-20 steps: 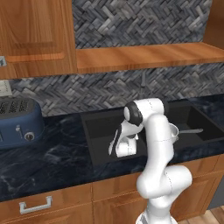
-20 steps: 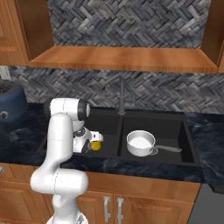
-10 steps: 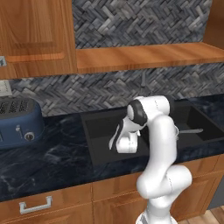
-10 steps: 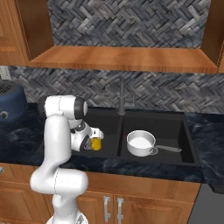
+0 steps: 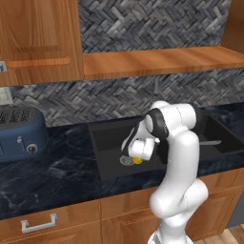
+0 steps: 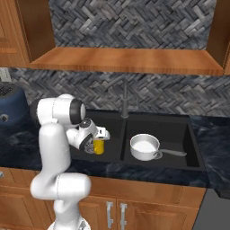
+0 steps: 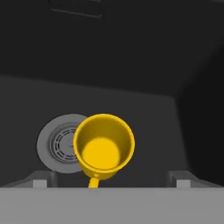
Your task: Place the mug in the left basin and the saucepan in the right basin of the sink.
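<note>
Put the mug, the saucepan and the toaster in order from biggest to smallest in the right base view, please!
1. saucepan
2. toaster, partly cut off by the picture's edge, so unsure against the saucepan
3. mug

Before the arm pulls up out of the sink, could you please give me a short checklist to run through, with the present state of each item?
1. Mug in the left basin: ok, upright on the floor, next to the drain.
2. Gripper let go of the mug: ok, jaws stand wide, fingertips apart from the mug's sides.
3. Mug's handle free of the jaws: cannot tell, it points toward the hand and is cut off at the view's bottom.
4. Saucepan in the right basin: ok, upright, handle pointing right.
5. Faucet away from the arm: ok.
</note>
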